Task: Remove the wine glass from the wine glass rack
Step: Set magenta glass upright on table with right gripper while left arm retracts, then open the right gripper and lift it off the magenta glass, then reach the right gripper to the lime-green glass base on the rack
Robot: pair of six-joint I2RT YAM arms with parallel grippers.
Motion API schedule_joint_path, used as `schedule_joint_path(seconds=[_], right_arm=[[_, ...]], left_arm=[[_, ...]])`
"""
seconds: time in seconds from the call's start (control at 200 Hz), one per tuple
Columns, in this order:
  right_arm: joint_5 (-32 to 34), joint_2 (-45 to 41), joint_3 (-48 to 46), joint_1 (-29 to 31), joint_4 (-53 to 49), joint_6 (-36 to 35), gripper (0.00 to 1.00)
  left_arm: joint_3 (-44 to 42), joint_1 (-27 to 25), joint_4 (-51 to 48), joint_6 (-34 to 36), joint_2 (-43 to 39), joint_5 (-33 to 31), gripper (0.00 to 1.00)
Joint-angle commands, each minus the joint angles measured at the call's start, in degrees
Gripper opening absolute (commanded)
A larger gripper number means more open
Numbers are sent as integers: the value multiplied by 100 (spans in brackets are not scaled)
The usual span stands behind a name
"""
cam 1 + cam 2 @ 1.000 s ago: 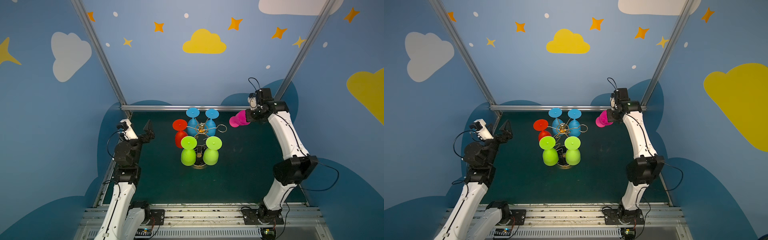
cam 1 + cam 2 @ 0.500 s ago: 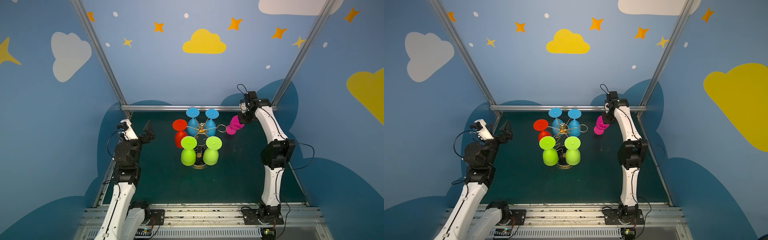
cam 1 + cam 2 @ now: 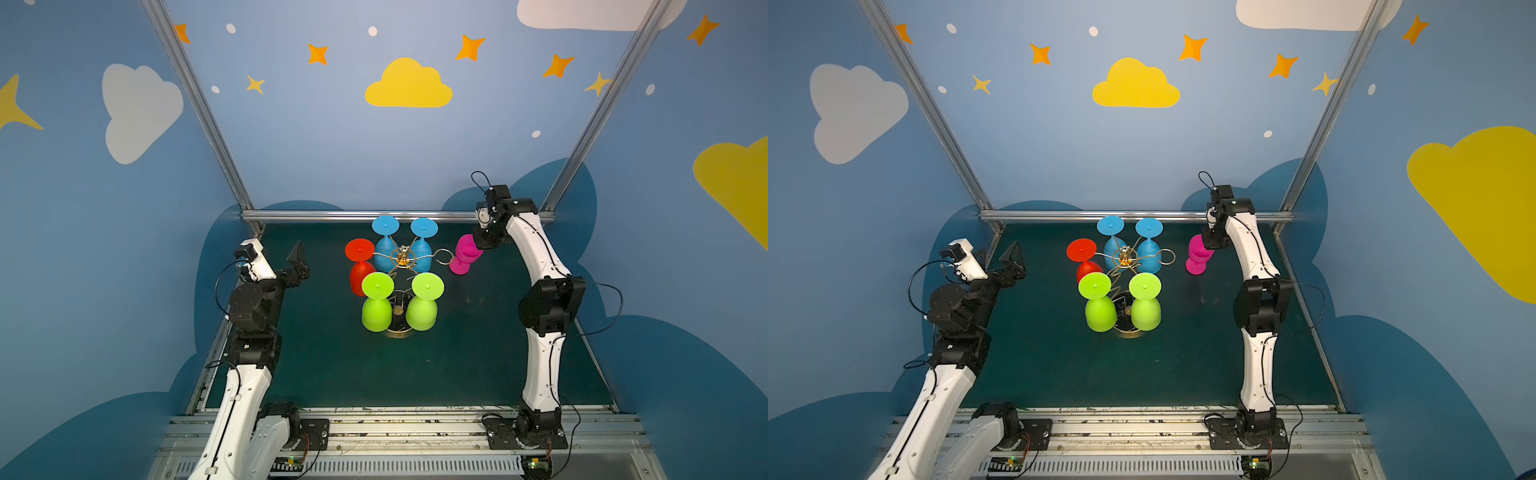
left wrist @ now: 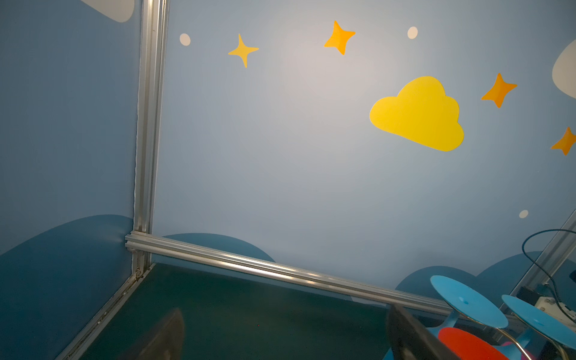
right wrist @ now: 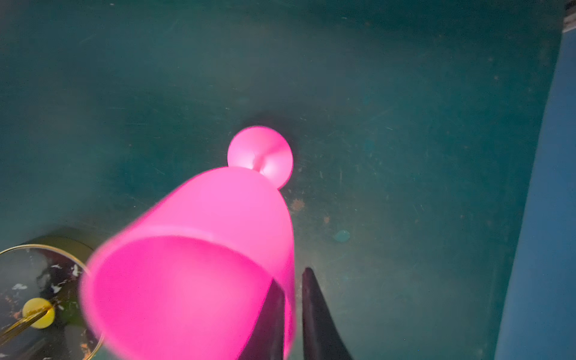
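The gold wine glass rack [image 3: 401, 257] [image 3: 1125, 257] stands mid-mat on a round dark base [image 5: 46, 280]. A red glass [image 3: 360, 266], two blue ones [image 3: 386, 245] and two green ones [image 3: 377, 305] hang from it upside down. The loop on its right [image 3: 444, 255] is empty. The pink wine glass [image 3: 464, 253] [image 3: 1198, 254] [image 5: 218, 237] is held tilted just over the mat to the right of the rack. My right gripper [image 3: 478, 245] [image 5: 291, 276] straddles its rim, one finger inside the bowl and one outside, slightly open with a thin gap at the outer finger. My left gripper [image 3: 297, 262] [image 4: 280, 336] hangs open and empty at the left.
The dark green mat [image 3: 457, 353] is walled in blue on three sides, with an aluminium rail [image 3: 357, 215] along the back. The right arm's elbow [image 3: 548, 303] rises over the mat's right side. The left arm stays near the left wall.
The right arm has brought the pink wine glass down from a tilted hold near the back right to just over the mat, still tilted. Its jaws have parted a little. The left arm has not moved.
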Motion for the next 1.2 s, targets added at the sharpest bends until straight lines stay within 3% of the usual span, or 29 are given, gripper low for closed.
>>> schedule_joint_path(seconds=[0.0,0.345,0.596,0.766,0.856,0.946,1.051,1.196], right_arm=[[-323,-2,237,-11,66,151,22],[-892,-367,382,-264,210,462,35],[-1937,-1383,-41,-481,408,990,34],[-2830,-2919,-1919,-578,1286,1605,33],[-3519,-4096,-3500,-578,2554,1703,34],[-3844,-5335,-5057,-582,3949,2413,36],[-4003,-6303,-5830,-532,4224,2790,39],[-4499,-7022,-6526,-395,4538,3453,41]], left_arm=[[-1,23,8,18,-45,-66,100],[-4,29,-16,21,-58,-101,100],[-16,22,-18,9,-53,-110,100],[-9,21,-35,-13,-53,-135,100],[-14,27,-36,-28,-42,-119,100],[-3,28,-36,-43,-47,-103,100],[0,29,-35,-66,-58,-95,100],[-18,25,-37,-97,-49,-82,100]])
